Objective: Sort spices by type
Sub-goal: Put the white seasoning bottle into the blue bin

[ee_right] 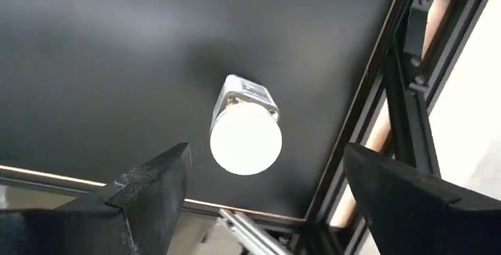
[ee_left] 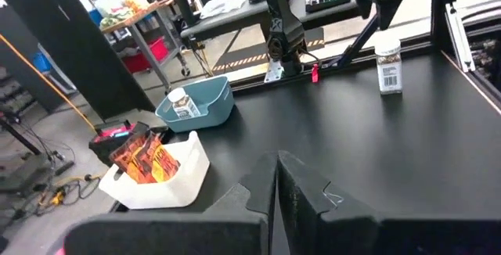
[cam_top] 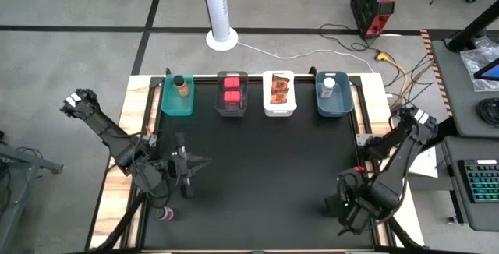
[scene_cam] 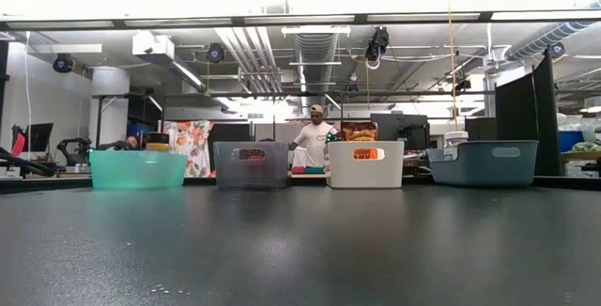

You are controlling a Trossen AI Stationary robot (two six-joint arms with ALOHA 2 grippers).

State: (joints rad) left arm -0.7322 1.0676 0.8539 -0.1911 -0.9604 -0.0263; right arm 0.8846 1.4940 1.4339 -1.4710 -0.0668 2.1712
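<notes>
Jar [ee_right: 244, 134] stands upright on the desk [ee_right: 117, 67] directly below the right hand [ee_right: 262, 200], centred between its spread fingers; left hand [ee_left: 278, 181] is pressed together.

Open black mat [cam_top: 265, 176] mid-table; four bins [cam_top: 231, 94] along far edge, white-capped jar [ee_right: 245, 127] between right pincer's [ee_right: 262, 188] spread fingers.

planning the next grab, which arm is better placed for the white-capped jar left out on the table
Right, likely. The right gripper hangs open directly over the white-capped jar. The left gripper sits shut across the table.
</notes>
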